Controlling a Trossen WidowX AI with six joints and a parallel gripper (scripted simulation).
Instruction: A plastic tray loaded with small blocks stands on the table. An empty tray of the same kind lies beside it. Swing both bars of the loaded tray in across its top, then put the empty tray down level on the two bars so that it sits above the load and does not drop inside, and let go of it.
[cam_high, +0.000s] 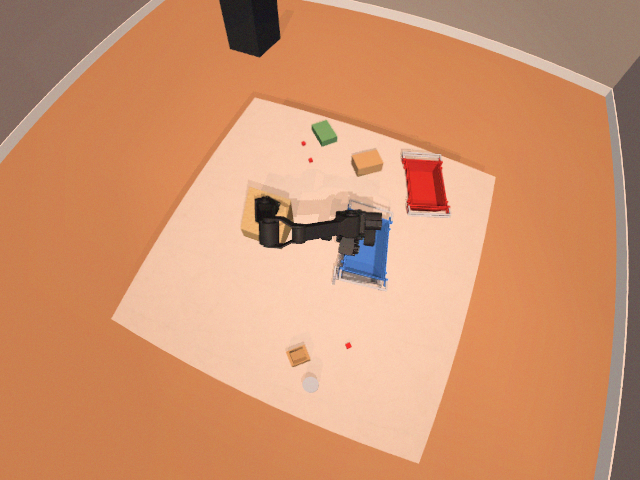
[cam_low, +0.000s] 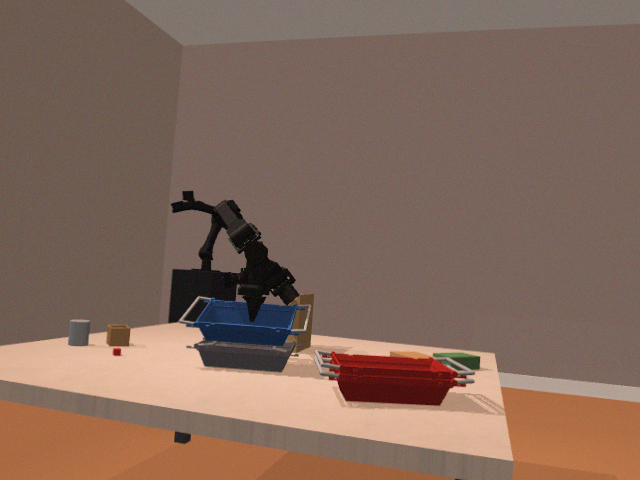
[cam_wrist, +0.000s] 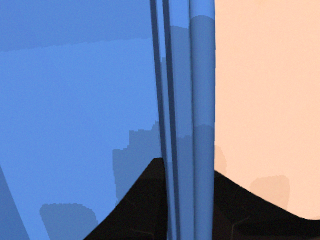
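My gripper (cam_low: 252, 316) (cam_wrist: 172, 166) is shut on the arm-side long wall of the empty blue tray (cam_high: 376, 253) (cam_low: 242, 333) (cam_wrist: 75, 90). The blue tray hangs tilted, its gripped side higher, with its wire bars out over its ends. Its underside is just above or touching the dark grey tray (cam_low: 245, 360); I cannot tell which. The grey tray stands on the table, mostly hidden from above. Its bars appear low at its rim in the exterior view, but how they lie across the top is unclear. Its load is hidden.
Red trays (cam_high: 426, 186) (cam_low: 392, 390), apparently nested, stand to one side. A tan box (cam_high: 250, 222) (cam_low: 306, 330) stands beneath the arm. An orange block (cam_high: 367, 162), a green block (cam_high: 324, 132), a small brown box (cam_high: 298, 355), a grey cylinder (cam_high: 310, 384) and small red cubes are about.
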